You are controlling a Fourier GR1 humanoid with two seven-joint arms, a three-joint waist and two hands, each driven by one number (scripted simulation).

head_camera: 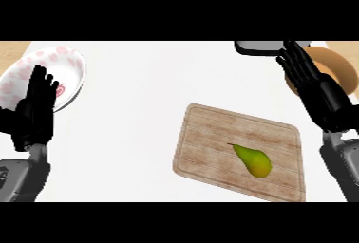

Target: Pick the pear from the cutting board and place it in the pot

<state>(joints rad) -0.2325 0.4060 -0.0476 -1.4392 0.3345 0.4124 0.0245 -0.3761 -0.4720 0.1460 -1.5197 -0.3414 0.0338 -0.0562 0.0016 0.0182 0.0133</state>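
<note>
The pear (254,160) is yellow-green, w/ a darker green narrow end and a thin stem pointing to the upper left. Its round bottom is more yellow and points to the lower right. It lies on its side on the cutting board (210,142), approx. in the middle-right part of it. The board is light wood w/ a groove along the rim, and it sits turned at an angle on the white worktop (154,80).

The right robot hand (308,76) is at the upper right, above the board, fingers straight and up. It is open and holds nothing; it is well apart from the pear. Behind it a tan round pot (336,66) shows partly, w/ a separate grey object (259,47) near the top edge. The robot hand covers part of the pot, so I cannot tell if they touch.

The left robot hand (38,99) is at the left edge, also open, fingers straight up, nothing in it. It shows in front of a white plate (60,61) w/ pink spots.
</note>
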